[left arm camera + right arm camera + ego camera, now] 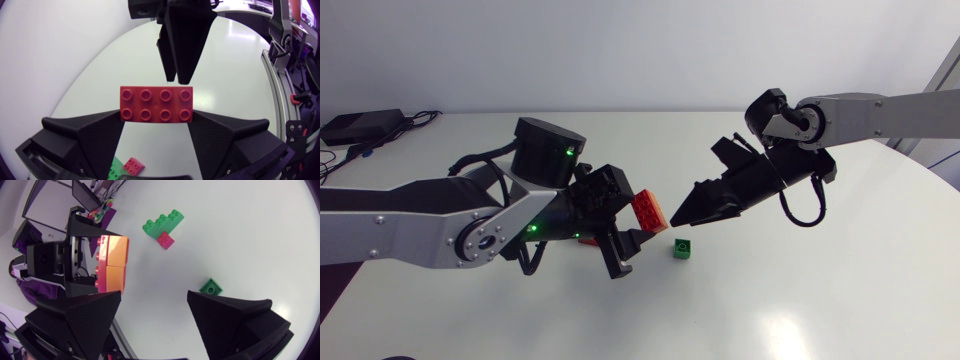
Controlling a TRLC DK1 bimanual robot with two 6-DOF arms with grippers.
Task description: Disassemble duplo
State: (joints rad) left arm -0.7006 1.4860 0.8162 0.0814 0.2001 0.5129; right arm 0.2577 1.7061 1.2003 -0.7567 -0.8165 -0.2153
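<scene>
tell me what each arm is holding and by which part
The left jaws clamp the red duplo brick by its two short ends; the right jaws are open, empty.

A studded red brick is gripped by the matte black left gripper; two orange bricks are joined to its underside. The right gripper is likewise finished in matte black. The table is shown white. On it, a small green brick is pictured, and a stepped green stack is joined by a pink brick. The left arm and right arm are clad in silver-grey with black joints, the left dotted with green lights.
</scene>
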